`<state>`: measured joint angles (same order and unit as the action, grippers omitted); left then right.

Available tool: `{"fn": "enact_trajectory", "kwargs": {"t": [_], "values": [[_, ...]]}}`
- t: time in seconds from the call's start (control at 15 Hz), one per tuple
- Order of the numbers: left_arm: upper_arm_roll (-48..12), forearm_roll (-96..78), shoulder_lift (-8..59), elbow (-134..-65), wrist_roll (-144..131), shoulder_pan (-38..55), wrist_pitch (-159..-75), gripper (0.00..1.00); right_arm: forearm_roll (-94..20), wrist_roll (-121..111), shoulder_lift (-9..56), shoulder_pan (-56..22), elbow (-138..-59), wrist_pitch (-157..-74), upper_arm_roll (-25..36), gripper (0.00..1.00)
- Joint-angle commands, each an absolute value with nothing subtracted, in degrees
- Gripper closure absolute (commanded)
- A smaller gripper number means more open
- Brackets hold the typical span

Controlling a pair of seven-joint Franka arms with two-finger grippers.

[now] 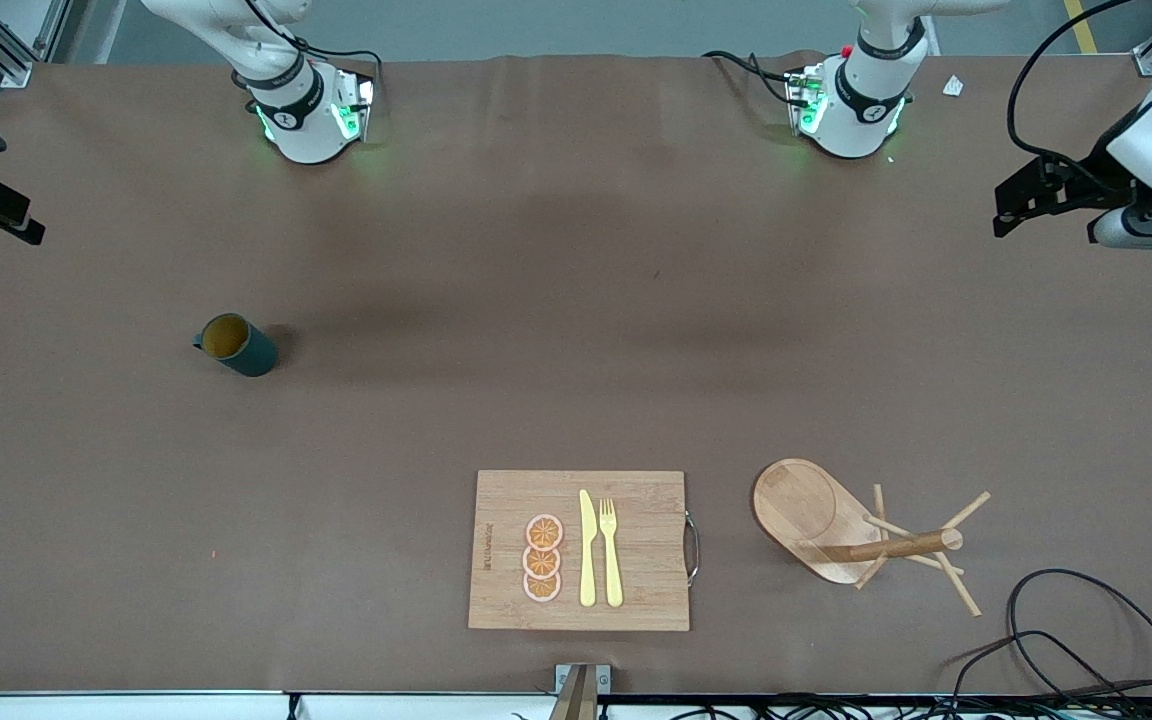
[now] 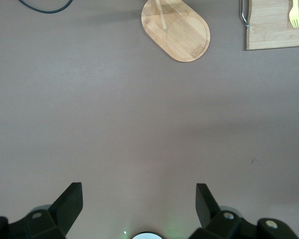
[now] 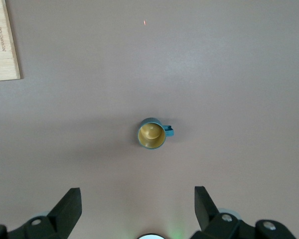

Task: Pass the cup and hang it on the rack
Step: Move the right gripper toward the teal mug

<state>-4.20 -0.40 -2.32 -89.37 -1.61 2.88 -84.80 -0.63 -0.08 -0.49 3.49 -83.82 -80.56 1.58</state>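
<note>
The cup point(image 1: 236, 345), dark teal with a yellow inside, stands upright on the brown table toward the right arm's end. It also shows in the right wrist view point(image 3: 151, 134), far below my right gripper point(image 3: 138, 194), which is open and empty, high over the table near its base. The rack point(image 1: 806, 515), a wooden mug tree on an oval base, stands toward the left arm's end, near the front camera. It shows in the left wrist view point(image 2: 175, 29) too, far from my left gripper point(image 2: 138, 191), which is open and empty, high over bare table.
A bamboo cutting board point(image 1: 636, 550) with a yellow knife point(image 1: 587, 550), a fork point(image 1: 611, 550) and orange slices point(image 1: 542, 558) lies beside the rack, nearer the table's middle. Black cables point(image 1: 1086, 640) lie at the corner next to the rack.
</note>
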Motion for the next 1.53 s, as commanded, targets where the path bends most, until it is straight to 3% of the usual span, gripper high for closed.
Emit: {"fn": "enact_trajectory", "kwargs": {"t": [0.0,1.06,1.46], "values": [[-4.6,-0.5,-1.9,-88.4,-1.0,2.6,-84.8,0.0,-1.3,1.1,-0.9,4.3,-84.1,-80.4,1.1,0.0],[-4.7,-0.4,1.2,-86.1,-2.1,3.8,-85.5,0.0,-1.2,0.8,0.3,4.3,-83.9,-81.2,1.1,0.0],[-6.1,-0.4,1.1,-85.7,-2.2,3.9,-86.2,0.0,-1.3,0.1,5.3,5.6,-84.0,-90.4,1.1,0.0]]}}
